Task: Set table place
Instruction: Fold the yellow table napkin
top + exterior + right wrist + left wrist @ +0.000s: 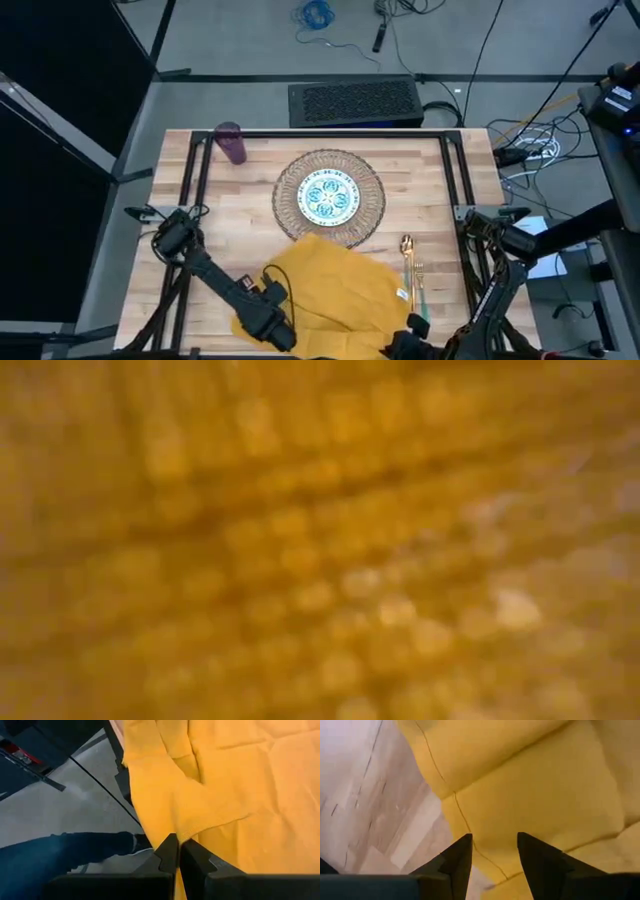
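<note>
1. The table (440, 180) of light wood planks is seen from above, with both arms reaching in along its near edge.
2. The woven mat (372, 205) is laid at the table centre, toward the far side, and the teal-patterned plate (330, 197) is set on its middle.
3. The purple cup (231, 143) is placed at the far left, well apart from the mat.
4. The yellow napkin (335, 285) is spread and rumpled on the near middle of the table; its far corner is lapped onto the mat's near rim.
5. The fork and spoon (411, 270) are laid side by side just right of the napkin, gold ends pointing far, teal handles near.
6. The left gripper (494, 857) is positioned at the napkin's near left edge; its jaws are spread, with cloth under and between the tips.
7. The right gripper (178, 851) is located at the napkin's near right corner; its jaws are pressed together on a fold of the cloth.
8. The low view is filled entirely by blurred yellow fabric.
9. A leg in blue jeans (55, 857) is visible on the floor beyond the table edge in the right wrist view.
</note>
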You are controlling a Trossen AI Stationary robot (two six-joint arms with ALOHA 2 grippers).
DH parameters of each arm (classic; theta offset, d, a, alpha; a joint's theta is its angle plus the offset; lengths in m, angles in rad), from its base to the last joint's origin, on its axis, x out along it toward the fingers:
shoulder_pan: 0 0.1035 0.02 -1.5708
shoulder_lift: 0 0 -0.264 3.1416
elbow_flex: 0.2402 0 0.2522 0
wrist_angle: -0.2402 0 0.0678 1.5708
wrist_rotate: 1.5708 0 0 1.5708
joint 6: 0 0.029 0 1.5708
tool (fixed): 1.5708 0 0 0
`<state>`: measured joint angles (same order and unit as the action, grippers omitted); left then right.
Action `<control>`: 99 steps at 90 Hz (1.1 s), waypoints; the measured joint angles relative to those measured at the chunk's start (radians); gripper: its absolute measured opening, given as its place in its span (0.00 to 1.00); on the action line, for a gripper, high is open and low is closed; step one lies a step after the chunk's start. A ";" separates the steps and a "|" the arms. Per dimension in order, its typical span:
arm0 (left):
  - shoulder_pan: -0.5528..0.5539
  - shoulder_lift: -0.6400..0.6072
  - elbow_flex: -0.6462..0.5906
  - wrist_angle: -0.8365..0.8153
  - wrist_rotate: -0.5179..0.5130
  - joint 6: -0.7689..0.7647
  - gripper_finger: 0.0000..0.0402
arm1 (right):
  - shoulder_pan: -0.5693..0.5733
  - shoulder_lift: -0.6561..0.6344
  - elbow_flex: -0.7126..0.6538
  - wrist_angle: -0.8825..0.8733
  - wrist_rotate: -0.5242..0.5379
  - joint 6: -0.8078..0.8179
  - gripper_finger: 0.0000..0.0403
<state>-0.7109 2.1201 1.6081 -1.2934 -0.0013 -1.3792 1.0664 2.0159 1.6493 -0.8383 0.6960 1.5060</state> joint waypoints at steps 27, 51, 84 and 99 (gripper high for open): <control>0.017 -0.073 0.003 0.023 -0.210 0.042 0.32 | -0.040 0.000 0.000 -0.002 -0.047 -0.054 0.00; 0.151 -0.140 -0.015 0.035 -0.306 0.246 0.32 | -0.073 0.000 0.010 0.048 -0.070 -0.169 0.00; 0.313 -0.184 -0.216 0.388 -0.139 0.466 0.32 | -0.070 0.000 0.029 0.052 -0.041 -0.229 0.00; 0.323 -0.185 -0.274 0.420 -0.137 0.468 0.32 | -0.064 0.000 0.029 0.059 -0.063 -0.232 0.00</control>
<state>-0.3875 1.9350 1.3340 -0.8735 -0.1387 -0.9107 1.0026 2.0159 1.6783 -0.7789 0.6330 1.2744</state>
